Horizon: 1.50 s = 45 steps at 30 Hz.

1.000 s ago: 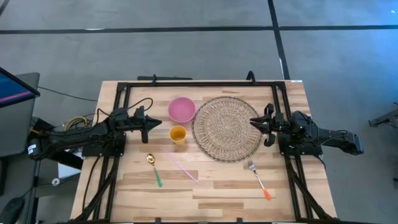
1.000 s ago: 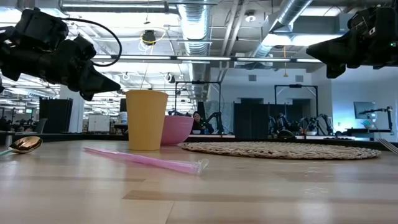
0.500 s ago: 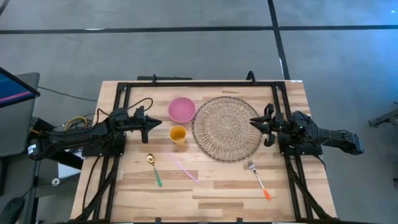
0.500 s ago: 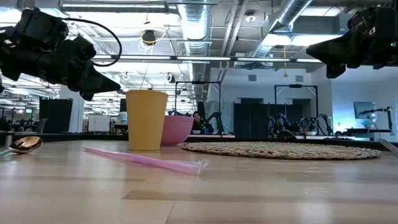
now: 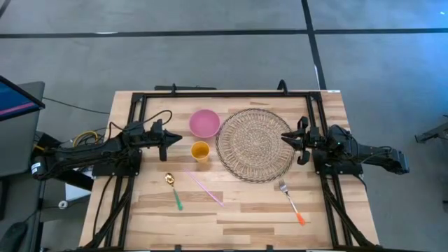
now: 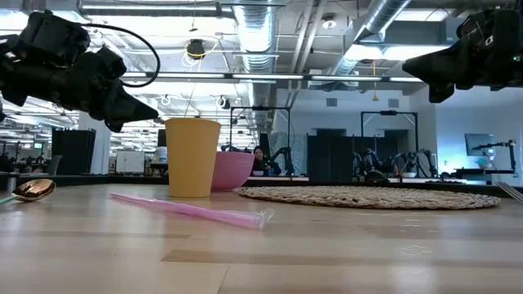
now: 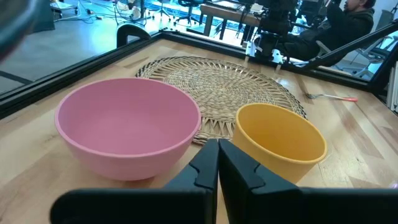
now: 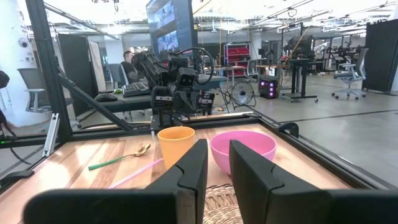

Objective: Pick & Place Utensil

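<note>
A spoon [image 5: 173,190] with a gold bowl and a green handle lies flat on the wooden table near its front left. A fork [image 5: 291,201] with an orange handle lies near the front right, and a pink straw [image 5: 206,189] lies between them. My left gripper [image 5: 180,138] hovers shut, left of the yellow cup [image 5: 200,151] and the pink bowl [image 5: 204,123], and holds nothing. My right gripper [image 5: 283,137] hovers open over the right edge of the round woven placemat [image 5: 255,145] and is empty. Both grippers stand above the table [image 6: 151,110] [image 6: 409,61].
A black metal frame [image 5: 224,93] runs around the far and side edges of the table. The cup [image 7: 280,140] and bowl [image 7: 127,124] stand close together right in front of my left gripper. Bare wood lies along the near edge [image 5: 238,224].
</note>
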### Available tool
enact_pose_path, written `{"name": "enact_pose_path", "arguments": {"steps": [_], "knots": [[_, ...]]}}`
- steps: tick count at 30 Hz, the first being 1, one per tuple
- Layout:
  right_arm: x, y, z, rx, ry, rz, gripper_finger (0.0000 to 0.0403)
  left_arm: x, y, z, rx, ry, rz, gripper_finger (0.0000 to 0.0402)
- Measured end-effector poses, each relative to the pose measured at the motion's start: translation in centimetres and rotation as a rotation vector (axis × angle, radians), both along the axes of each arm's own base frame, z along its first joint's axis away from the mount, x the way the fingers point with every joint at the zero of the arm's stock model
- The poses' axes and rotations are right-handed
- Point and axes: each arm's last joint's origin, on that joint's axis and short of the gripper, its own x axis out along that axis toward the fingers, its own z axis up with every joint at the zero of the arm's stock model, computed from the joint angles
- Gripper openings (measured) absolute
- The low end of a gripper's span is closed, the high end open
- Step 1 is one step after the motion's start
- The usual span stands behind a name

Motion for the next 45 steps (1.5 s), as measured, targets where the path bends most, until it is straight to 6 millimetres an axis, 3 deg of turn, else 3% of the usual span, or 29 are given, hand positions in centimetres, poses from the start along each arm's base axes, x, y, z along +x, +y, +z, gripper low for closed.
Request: {"name": "enact_pose_path", "arguments": {"steps": [21, 27, 39, 45], "knots": [[0.0, 0.0, 0.0, -0.001, -0.002, -0.001, 0.0061, 0.0, 0.0, 0.0, 0.003, 0.001, 0.0, 0.0011], [0.0, 0.0, 0.2, -0.007, -0.025, -0.009, 0.0061, 0.0, 0.0, 0.2, 0.26, 0.028, -0.006, 0.0011], [-1.5, 0.1, 4.4, -0.282, -0.395, -0.148, 0.0061, 0.0, 0.0, 0.8, 0.228, -0.042, -0.006, 0.0011], [-1.9, 0.0, 6.6, -0.241, -0.353, -0.166, 0.0061, -0.1, 0.3, 1.2, 0.201, -0.077, 0.091, 0.0011]]}}
